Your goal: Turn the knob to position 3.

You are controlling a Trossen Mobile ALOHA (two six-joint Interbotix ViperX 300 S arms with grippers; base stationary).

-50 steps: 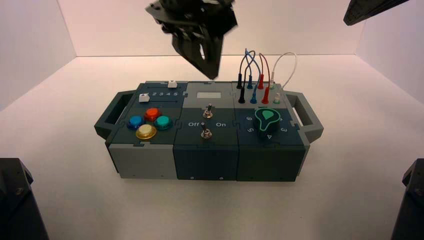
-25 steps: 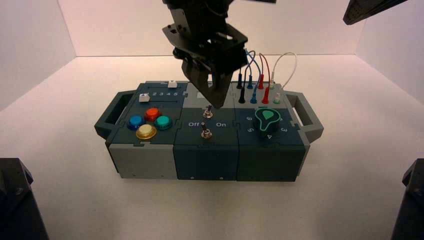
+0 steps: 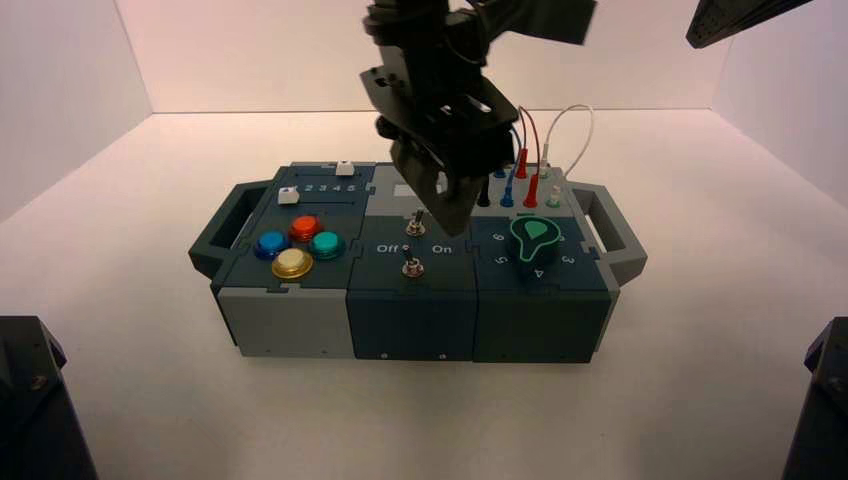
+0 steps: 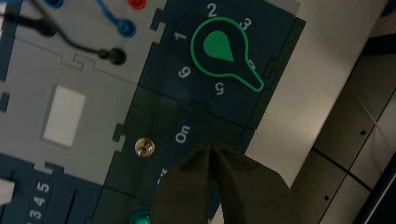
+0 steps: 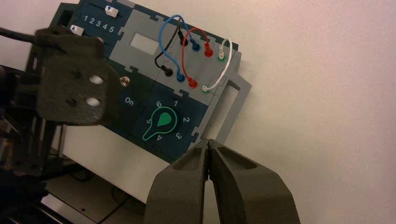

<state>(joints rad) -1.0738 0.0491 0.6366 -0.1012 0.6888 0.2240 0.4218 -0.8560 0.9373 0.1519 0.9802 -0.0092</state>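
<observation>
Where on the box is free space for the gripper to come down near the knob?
Free: right of the knob, toward the box's handle. Crowded: behind it stand the plugs and wires; the shut left gripper hangs beside the toggle switches.

Matte black, blocky left pincer (image 3: 452, 215) with tapering dark fingers (image 4: 187, 186); flat plate pierced by two round holes. Right pincer (image 5: 208, 158): olive-dark, wedge-shaped fingers, smooth faces.

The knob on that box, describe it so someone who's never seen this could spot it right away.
Start at the box and go to its dark teal section on the robot's right, below the plugged-in wires. The knob sits inside a ring of white digits. Unlike the round coloured buttons, it is teardrop-shaped, green, with a bright light-green outline.
</observation>
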